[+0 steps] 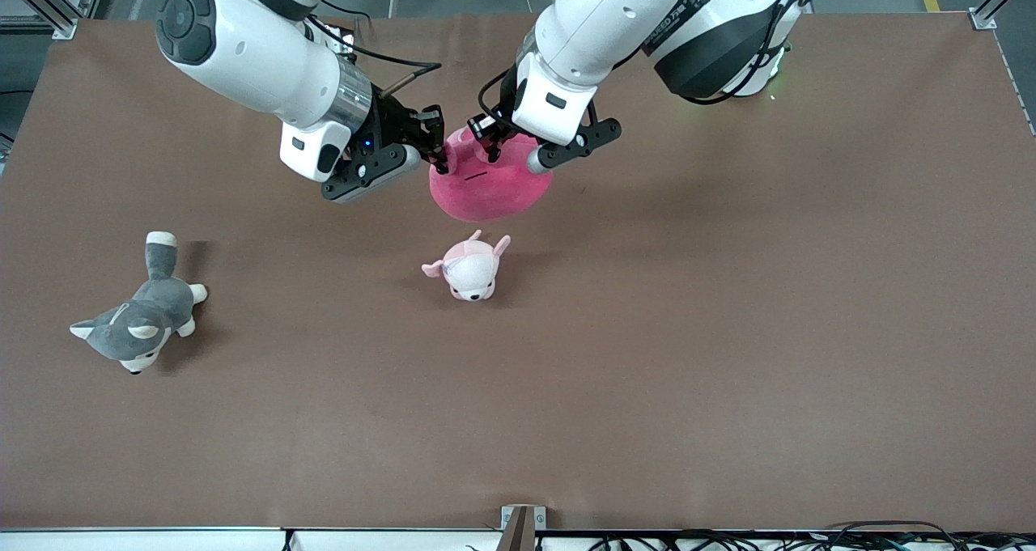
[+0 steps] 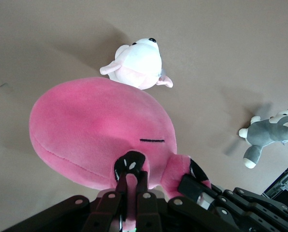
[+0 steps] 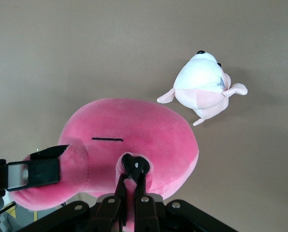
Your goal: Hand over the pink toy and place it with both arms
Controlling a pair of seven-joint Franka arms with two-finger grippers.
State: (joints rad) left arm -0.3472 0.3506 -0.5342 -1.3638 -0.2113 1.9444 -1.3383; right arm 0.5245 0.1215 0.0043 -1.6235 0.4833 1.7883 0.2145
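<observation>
The hot-pink blob plush (image 1: 490,187) is held up in the air over the middle of the brown worktop (image 1: 728,332), between the two arms, and is gripped by both at once. The left gripper (image 1: 495,148), reached in from the left arm's base, is clamped on a dark-tipped nub at the upper edge of the plush; in the left wrist view the jaws are seen pressed nearly together with the nub (image 2: 129,166) pinched between them. The right gripper (image 1: 441,156), reached in from the right arm's base, is closed on the second nub beside it; in the right wrist view the jaws are seen narrow, with the dark-tipped nub (image 3: 134,166) squeezed between them. In that same view the black finger of the left gripper (image 3: 35,171) is seen set against the plush's other nub. The body of the plush hangs below both grips, its thin dark stitched line (image 2: 152,140) showing on the rounded side.

A smaller pale pink-and-white animal plush (image 1: 469,268) lies on the worktop, nearer to the front camera than the spot under the held plush. A grey-and-white husky plush (image 1: 142,312) lies well apart from it, toward the right arm's end of the worktop.
</observation>
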